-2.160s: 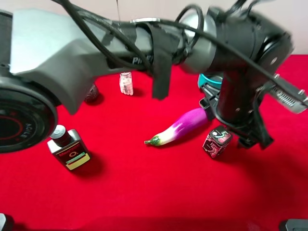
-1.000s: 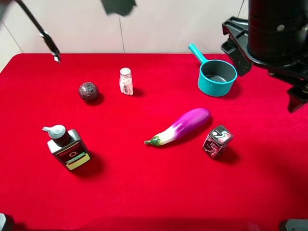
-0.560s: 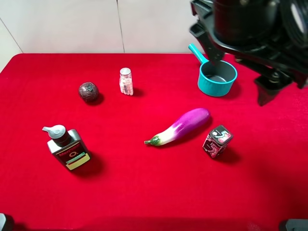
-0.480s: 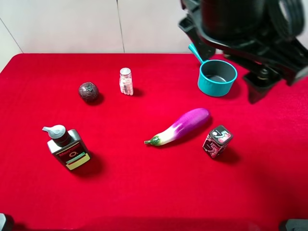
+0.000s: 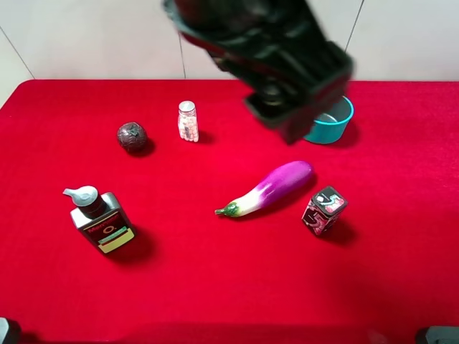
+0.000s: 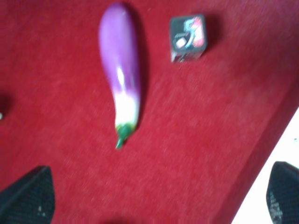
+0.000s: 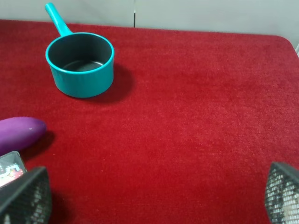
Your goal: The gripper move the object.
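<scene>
Swinging leftward across the high view, the left tool [image 6: 159, 196] hung spread wide and empty, the tin [image 5: 324, 210] lying beyond the eggplant [image 5: 267, 188], nearer the right tool [image 7: 154, 198].

**Arm swings left across the pan**

You had the big black left gripper [image 5: 287, 107] at the right of the teal saucepan [image 5: 337, 122] a second ago; it has since swept leftward, and now its blurred bulk hangs above and in front of that pan, hiding the handle and most of the rim.

blurred arm [image 5: 280, 57] hides much of the teal pot [image 5: 337, 122]
</scene>
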`<state>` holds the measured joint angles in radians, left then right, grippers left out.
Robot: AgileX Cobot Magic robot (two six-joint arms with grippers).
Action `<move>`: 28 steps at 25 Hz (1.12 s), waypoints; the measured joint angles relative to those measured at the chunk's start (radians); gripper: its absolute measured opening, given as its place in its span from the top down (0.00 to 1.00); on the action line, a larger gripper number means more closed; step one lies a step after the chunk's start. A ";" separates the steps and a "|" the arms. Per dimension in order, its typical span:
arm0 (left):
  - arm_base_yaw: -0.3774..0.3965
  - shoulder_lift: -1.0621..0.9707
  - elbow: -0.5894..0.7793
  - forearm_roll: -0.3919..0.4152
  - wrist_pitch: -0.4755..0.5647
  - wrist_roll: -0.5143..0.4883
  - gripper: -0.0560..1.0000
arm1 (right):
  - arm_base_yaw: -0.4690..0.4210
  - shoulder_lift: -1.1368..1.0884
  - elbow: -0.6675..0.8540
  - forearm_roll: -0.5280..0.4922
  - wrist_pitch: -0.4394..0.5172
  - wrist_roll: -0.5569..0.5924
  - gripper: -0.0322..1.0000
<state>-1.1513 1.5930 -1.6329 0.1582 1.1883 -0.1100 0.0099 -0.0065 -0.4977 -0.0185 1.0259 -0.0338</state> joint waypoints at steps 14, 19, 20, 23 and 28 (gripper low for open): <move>0.000 -0.428 0.355 0.040 0.000 -0.049 0.11 | 0.000 0.000 0.000 0.000 0.000 0.000 0.30; 0.000 -0.600 0.477 0.043 0.001 -0.075 0.11 | 0.000 0.000 0.000 0.000 0.000 0.000 0.30; 0.000 -0.631 0.490 0.044 0.001 -0.075 0.11 | 0.000 0.000 0.000 0.000 0.000 0.000 0.30; 0.000 -0.740 0.518 0.044 0.002 -0.058 0.11 | 0.000 0.000 0.000 0.000 0.000 0.000 0.30; 0.000 -0.896 0.549 0.043 0.002 0.016 0.11 | 0.000 0.000 0.000 0.000 0.000 0.000 0.30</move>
<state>-1.1513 0.6966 -1.0839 0.2012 1.1900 -0.0942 0.0099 -0.0065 -0.4977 -0.0185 1.0259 -0.0338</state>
